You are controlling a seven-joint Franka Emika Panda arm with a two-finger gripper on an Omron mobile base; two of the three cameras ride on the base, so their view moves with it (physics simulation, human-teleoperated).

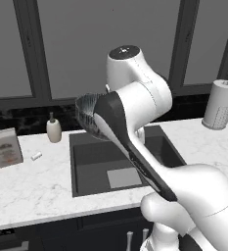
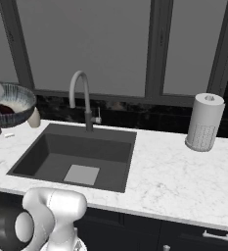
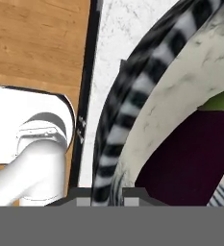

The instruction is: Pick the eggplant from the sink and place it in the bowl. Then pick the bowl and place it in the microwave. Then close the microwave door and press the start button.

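The bowl [image 2: 11, 104] is held raised above the table [image 2: 169, 171], left of the sink [image 2: 76, 156], its ribbed rim pinched by the hand [image 3: 107, 194], as seen in the hand view. The eggplant [image 3: 192, 153] is seen lying inside the bowl, dark purple against the pale speckled interior, its green stem end toward the far wall.

arm shells [image 1: 149, 98]: glossy white, rounded
forearm stripe [image 1: 130, 142]: long black panel
joint cap [image 1: 124, 52]: dark disc, small white marks
lower joint [image 2: 8, 228]: dark grey ring
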